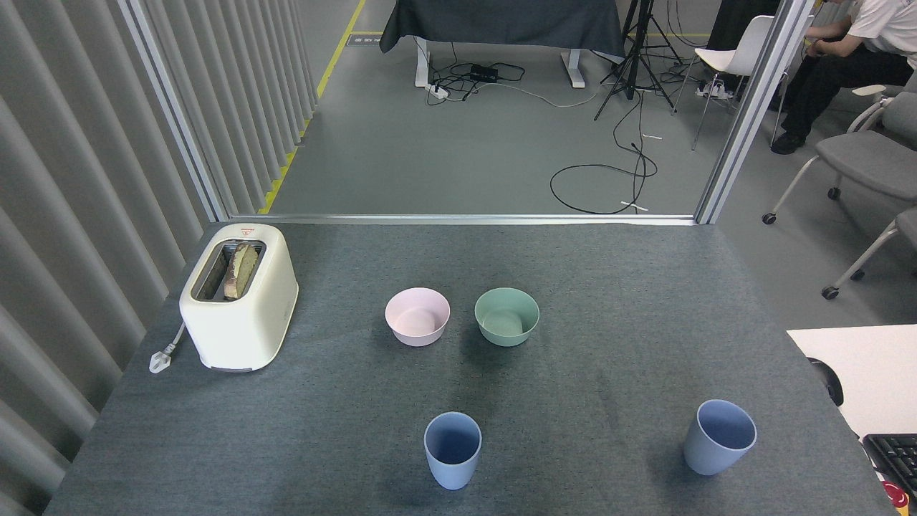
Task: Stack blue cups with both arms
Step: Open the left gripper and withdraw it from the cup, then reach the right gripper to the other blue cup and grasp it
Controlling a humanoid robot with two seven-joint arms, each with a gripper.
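Observation:
Two pale blue cups stand upright and apart on the grey table. One blue cup [452, 448] is near the front edge at the centre. The other blue cup [718, 436] stands at the front right, its mouth tipped slightly toward me. Both are empty. Neither arm nor gripper shows in the head view.
A pink bowl [417, 316] and a green bowl [506, 316] sit side by side mid-table. A cream toaster [238, 295] with bread stands at the left, its plug [162, 356] beside it. A white desk [867, 373] with a keyboard [894, 459] adjoins the right edge.

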